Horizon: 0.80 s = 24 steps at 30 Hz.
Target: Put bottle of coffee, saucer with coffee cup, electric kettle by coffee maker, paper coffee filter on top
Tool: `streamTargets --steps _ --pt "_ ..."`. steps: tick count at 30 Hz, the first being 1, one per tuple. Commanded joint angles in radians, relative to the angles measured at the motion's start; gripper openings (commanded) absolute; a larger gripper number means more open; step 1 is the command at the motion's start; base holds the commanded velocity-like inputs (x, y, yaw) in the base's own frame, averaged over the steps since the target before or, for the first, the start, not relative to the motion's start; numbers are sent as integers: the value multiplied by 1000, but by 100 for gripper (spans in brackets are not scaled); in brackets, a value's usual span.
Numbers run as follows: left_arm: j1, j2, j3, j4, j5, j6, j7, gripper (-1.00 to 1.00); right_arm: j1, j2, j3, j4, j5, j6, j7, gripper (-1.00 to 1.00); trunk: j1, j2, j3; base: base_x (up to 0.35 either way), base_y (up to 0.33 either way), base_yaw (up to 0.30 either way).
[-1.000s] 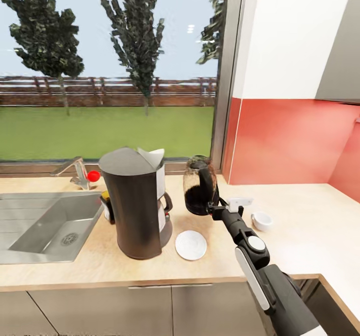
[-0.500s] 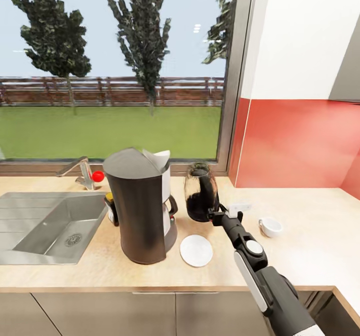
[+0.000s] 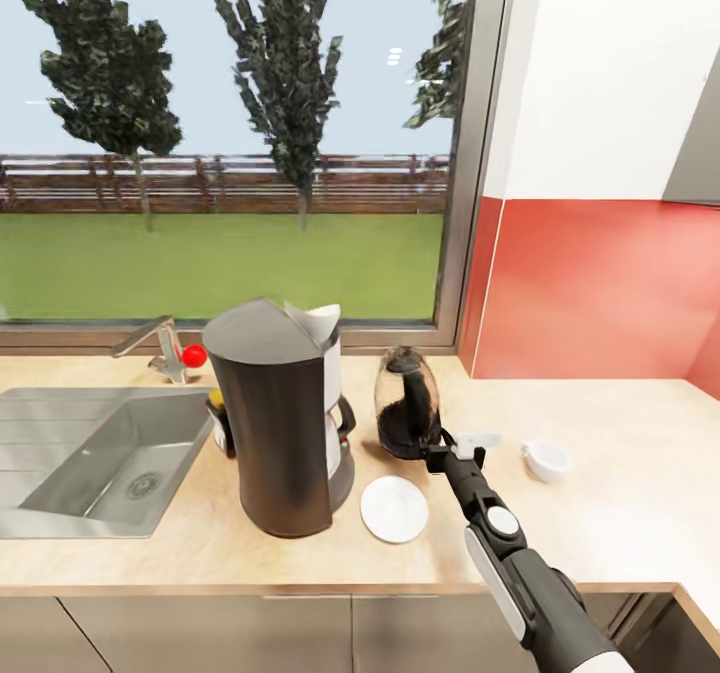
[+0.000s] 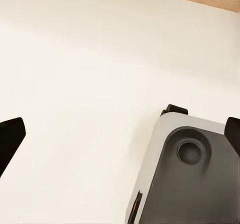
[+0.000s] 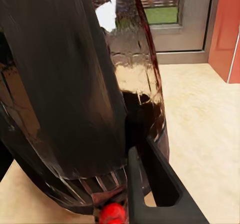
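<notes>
A: What has changed since half a second ago?
B: The electric kettle (image 3: 405,403) now leans slightly toward the coffee maker (image 3: 278,415), handle turned toward the arm, and sits slightly nearer the counter's front edge. The right gripper (image 3: 436,442) has moved with it.

A: Items, largest first?
B: The countertop (image 3: 620,513), light wood grain, carries everything. The sink (image 3: 95,453) is set into it at the left, below the window (image 3: 230,143). The coffee maker stands between sink and kettle, with the paper coffee filter (image 3: 315,321) on its top. The kettle stands just right of the machine, tilted. The saucer (image 3: 394,509) lies flat in front of the gap between them. The coffee cup (image 3: 547,460) rests on the counter well right of the saucer, not on it. The bottle of coffee (image 3: 216,415), yellow lid visible, is tucked behind the machine's left side.

A: Gripper states?
B: Right: clenched on the kettle's handle; the wrist view shows one dark finger (image 5: 155,184) against the glass body (image 5: 75,84). Left: fingers (image 4: 10,136) spread, grasping nothing.
</notes>
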Motion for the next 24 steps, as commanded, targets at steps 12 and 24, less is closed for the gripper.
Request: streamTargets --steps 12,24 --pt "-1 0 -8 2 5 -5 3 100 -1 -1 5 1 -9 -2 -7 -100 1 -2 -2 101 69 0" --pt "-1 0 -7 2 7 -5 3 100 -1 0 7 1 -10 -2 -7 -100 1 -2 -2 -15 37 0"
